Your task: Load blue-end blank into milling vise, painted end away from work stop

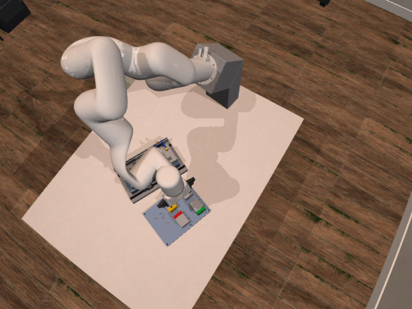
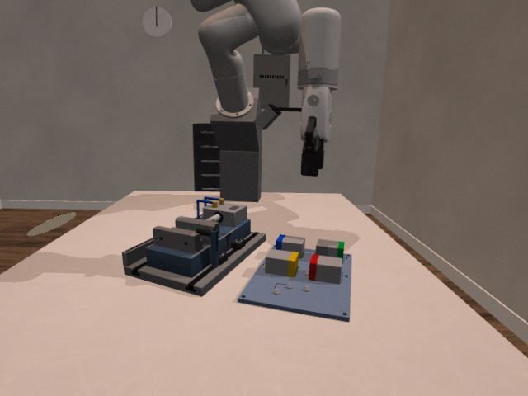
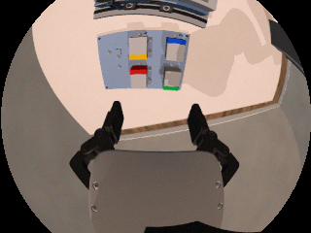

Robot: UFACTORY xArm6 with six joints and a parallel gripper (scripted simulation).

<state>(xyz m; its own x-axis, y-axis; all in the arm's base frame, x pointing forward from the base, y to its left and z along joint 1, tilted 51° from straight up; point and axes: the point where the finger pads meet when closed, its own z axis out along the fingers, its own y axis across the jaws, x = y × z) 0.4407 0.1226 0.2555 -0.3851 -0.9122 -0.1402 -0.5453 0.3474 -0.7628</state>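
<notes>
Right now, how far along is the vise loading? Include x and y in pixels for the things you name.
Nothing is loaded yet. The blue-ended blank [image 2: 290, 246] [image 3: 175, 49] is on the infeed plate [image 1: 163, 232] [image 2: 298, 304] [image 3: 114, 75] with the yellow, red and green ones. The open fingers hang above, empty. Left: grasp it, seat it in the vise [image 1: 134, 199] [image 2: 174, 260] [image 3: 151, 16] against fixed jaw and work stop.

From my station I saw a smooth, glossy off-white arm of rounded tubular segments [image 1: 111, 78] [image 2: 279, 25], with a pale, bolt-studded ring flange [image 1: 212, 71] [image 2: 221, 110] at its root. A grey band circled the wrist. My black, angular, jointed two-finger gripper [image 2: 312, 163] [image 3: 155, 110] flanked a grey-brown housing plate [image 3: 155, 184] with four visible screws.
</notes>
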